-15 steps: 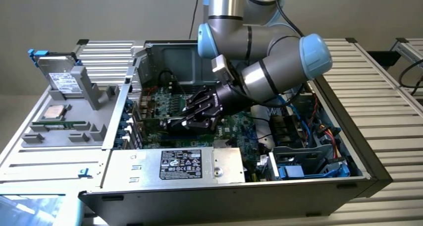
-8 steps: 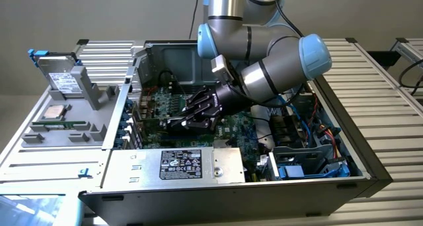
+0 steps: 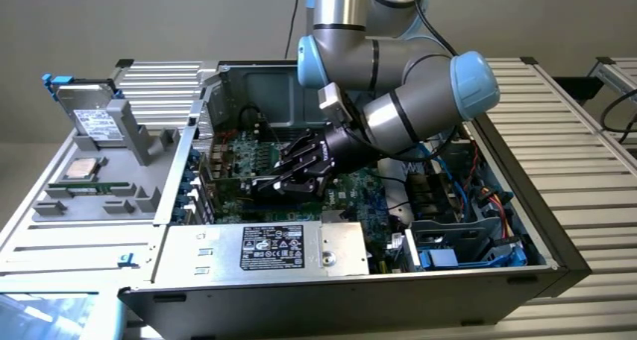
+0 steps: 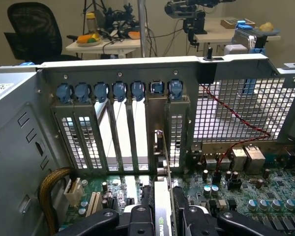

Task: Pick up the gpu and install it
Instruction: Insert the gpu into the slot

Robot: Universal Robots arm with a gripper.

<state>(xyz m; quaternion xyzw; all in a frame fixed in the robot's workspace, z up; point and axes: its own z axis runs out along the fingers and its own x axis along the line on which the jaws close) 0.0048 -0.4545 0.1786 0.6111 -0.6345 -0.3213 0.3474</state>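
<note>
One gripper point(image 4: 162, 217), fingers point(image 4: 140, 219) partway closed and clamped on either face of the gpu point(image 4: 161, 194). Card held on edge inside the computer case point(image 3: 329, 288), over the motherboard point(image 4: 246, 196), silver bracket point(image 4: 160, 147) just beside the rear slot covers point(image 4: 83, 132). Whether it sits in a slot: cannot tell.

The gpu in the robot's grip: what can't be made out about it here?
Wrist view: the gpu stands edge-on between the fingers of the tool and is cut off by the picture's edge; its faces are unseen.
Wrist view: card and tool hide its slot, so seating is unclear.
Exterior view: the arm and tool cover it.
</note>
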